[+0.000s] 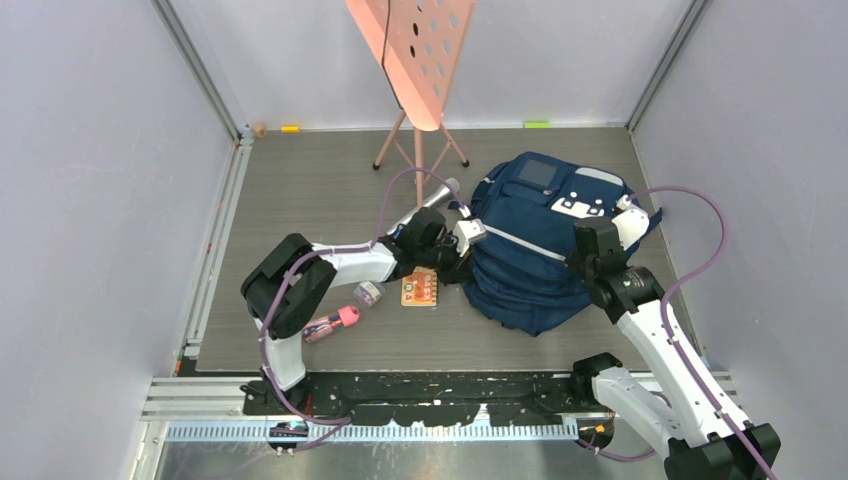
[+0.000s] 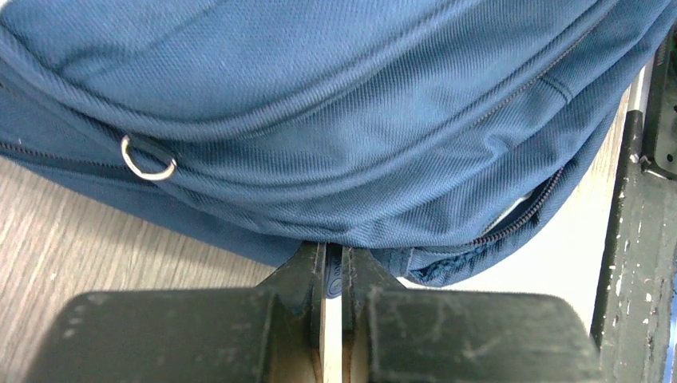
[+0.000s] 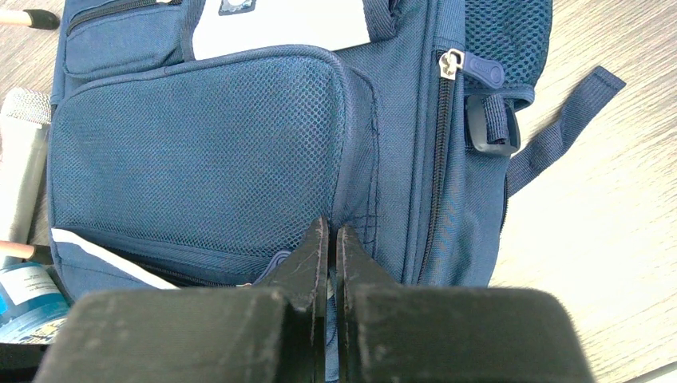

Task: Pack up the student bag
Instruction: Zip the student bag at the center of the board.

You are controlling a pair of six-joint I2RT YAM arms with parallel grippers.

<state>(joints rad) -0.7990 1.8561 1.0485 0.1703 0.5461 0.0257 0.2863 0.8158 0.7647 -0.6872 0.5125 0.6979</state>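
The student bag (image 1: 535,255), navy blue with grey patches, lies on the wooden table right of centre. My left gripper (image 1: 466,252) is at the bag's left edge. In the left wrist view it (image 2: 334,251) is shut on a small blue zipper pull (image 2: 336,279), with the bag (image 2: 319,104) filling the view and a partly open zip (image 2: 527,211) at the right. My right gripper (image 1: 592,258) is on the bag's right part. In the right wrist view it (image 3: 332,233) is shut on a fold of the bag (image 3: 199,144) beside the mesh pocket.
A silver microphone (image 1: 432,198) lies at the bag's left, also in the right wrist view (image 3: 20,159). An orange card (image 1: 420,289), a small jar (image 1: 368,293) and a pink item (image 1: 335,322) lie near the left arm. A pink music stand (image 1: 415,60) stands behind. A blue container (image 3: 28,299) shows at the bag's edge.
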